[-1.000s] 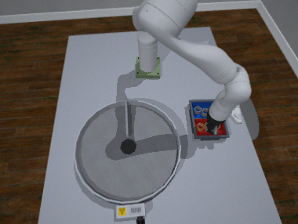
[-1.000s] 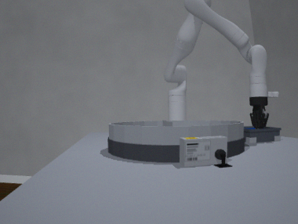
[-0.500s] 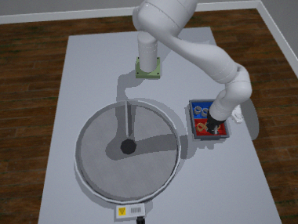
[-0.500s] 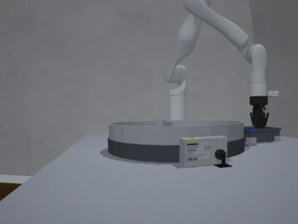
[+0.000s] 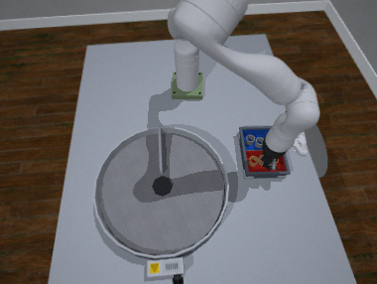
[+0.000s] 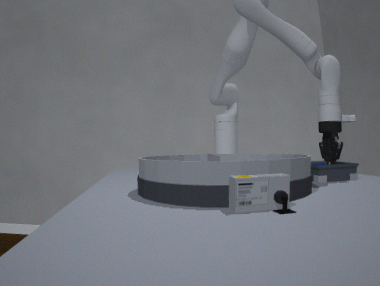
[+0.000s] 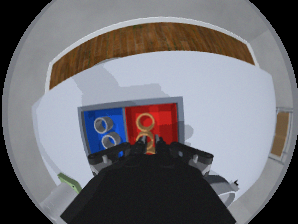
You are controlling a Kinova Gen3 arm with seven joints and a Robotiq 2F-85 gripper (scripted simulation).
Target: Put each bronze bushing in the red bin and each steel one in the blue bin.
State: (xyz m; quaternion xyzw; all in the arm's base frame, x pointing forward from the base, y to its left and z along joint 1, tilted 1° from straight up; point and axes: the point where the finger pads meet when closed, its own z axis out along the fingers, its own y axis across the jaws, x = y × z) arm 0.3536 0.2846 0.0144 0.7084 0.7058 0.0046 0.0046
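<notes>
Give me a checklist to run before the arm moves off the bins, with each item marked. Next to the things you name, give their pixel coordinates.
1. Blue bin [image 5: 263, 133] [image 7: 91, 140] shows only steel: ok, two grey bushings [image 5: 246, 140] [image 7: 96, 124] are visible.
2. Red bin [image 5: 249, 170] [image 7: 167, 117] shows only bronze: cannot tell; bronze bushings [image 5: 250, 161] [image 7: 138, 121] are visible, but the gripper [image 5: 270, 164] [image 6: 330, 161] [image 7: 150, 139] hides part of it.
3. Gripper over the red side: ok.
4. Fingers free of any bushing: cannot tell; a bronze one shows right by the fingertips.
5. No bushings left on the turntable [image 5: 129, 218] [image 6: 225, 172]: ok, none visible.

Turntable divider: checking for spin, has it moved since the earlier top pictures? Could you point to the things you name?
No; the divider [image 5: 161, 149] [image 6: 213, 157] keeps the same place and angle against the green base plate [image 5: 188, 96] [image 7: 69, 182].
</notes>
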